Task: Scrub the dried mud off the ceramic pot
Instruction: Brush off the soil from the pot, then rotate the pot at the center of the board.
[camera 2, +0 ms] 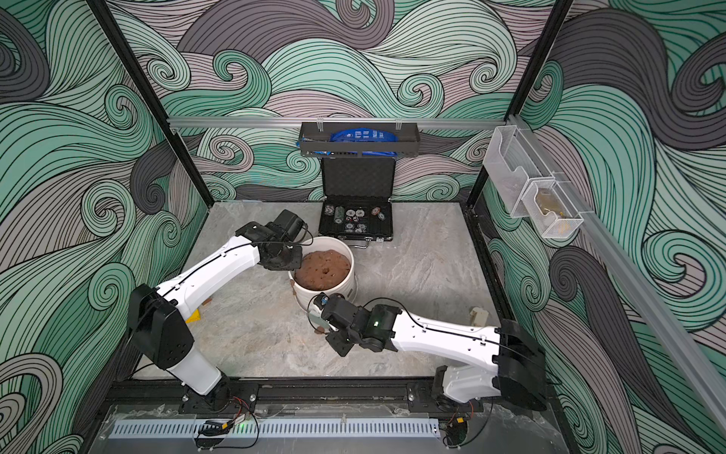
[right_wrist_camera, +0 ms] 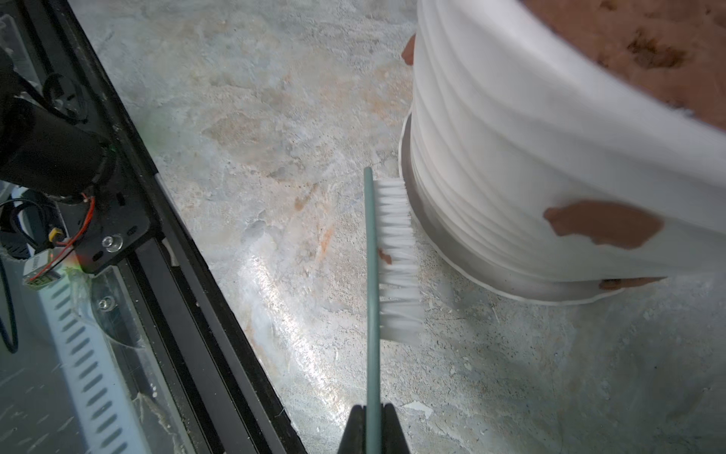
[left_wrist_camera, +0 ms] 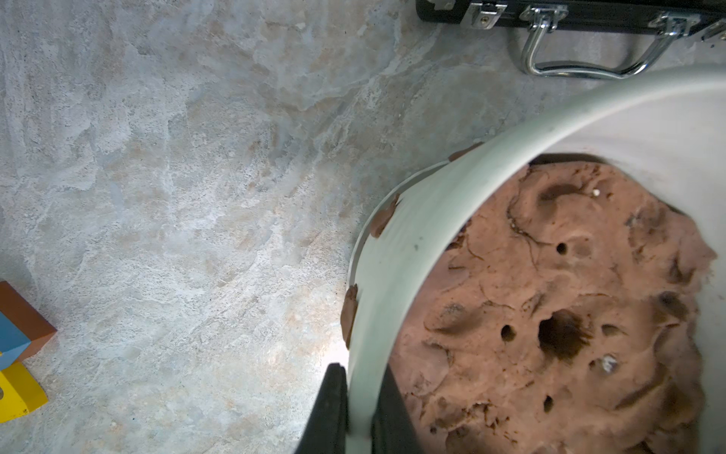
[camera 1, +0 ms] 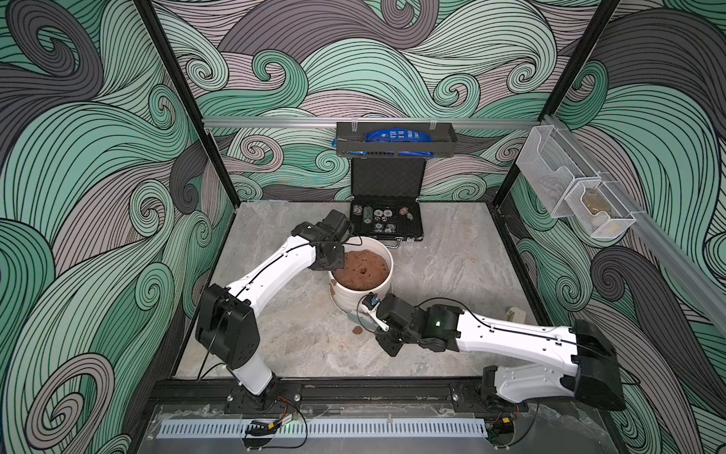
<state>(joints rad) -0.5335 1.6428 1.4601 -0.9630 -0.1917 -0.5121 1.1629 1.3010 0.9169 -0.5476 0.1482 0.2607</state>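
Right hand (right_wrist_camera: 373, 418) grips brush (right_wrist_camera: 396, 251) — blue packet (camera 1: 393, 135) print unreadably small.

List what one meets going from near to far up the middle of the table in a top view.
Near to far: scrub brush held by the right gripper → ceramic pot → open poker chip case → black wall shelf holding a blue package.
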